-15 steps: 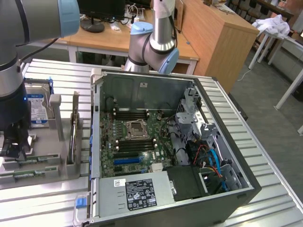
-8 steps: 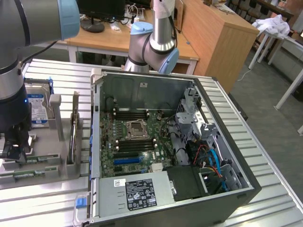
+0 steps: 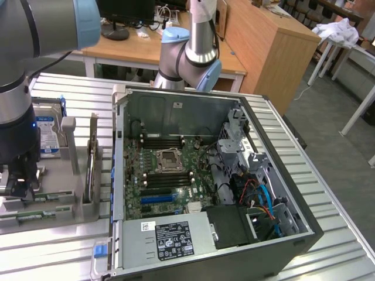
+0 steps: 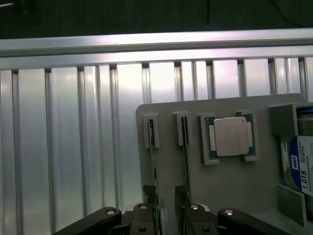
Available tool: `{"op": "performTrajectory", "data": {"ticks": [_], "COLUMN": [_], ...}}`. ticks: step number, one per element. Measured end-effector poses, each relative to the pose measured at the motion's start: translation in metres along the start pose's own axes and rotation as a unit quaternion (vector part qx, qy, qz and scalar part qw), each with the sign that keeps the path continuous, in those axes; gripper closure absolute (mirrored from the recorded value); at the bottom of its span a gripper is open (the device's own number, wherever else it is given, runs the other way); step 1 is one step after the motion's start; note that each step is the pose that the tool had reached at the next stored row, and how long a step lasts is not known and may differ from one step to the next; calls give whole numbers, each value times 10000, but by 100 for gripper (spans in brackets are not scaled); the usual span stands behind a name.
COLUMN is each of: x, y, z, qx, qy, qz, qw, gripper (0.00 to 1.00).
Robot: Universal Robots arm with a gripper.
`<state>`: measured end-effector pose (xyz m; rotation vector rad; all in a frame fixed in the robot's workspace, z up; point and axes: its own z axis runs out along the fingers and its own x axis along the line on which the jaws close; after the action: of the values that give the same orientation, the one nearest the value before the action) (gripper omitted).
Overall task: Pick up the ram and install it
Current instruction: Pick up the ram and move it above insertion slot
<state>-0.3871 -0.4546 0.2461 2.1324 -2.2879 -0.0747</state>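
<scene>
End effector [image 4: 166, 220], jaws open, hovers at the grey holder [image 4: 234, 181] where the ram [image 4: 185, 147] stands on edge in its slot; I should centre on it, clear the neighbouring stick [image 4: 152, 147], and close squarely.

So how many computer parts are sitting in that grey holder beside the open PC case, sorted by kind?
Ram sticks: 2
Processor chip: 1
Hard drive: 1
Expansion card: 1
Total: 5
</scene>
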Motion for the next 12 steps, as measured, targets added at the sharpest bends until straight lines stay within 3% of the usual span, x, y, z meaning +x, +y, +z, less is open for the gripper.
{"op": "performTrajectory", "data": {"ticks": [12], "x": [-4], "y": [-55], "z": [0], "qx": [-3], "qy": [5], "qz": [-107], "qw": [9999], "gripper": [70]}}
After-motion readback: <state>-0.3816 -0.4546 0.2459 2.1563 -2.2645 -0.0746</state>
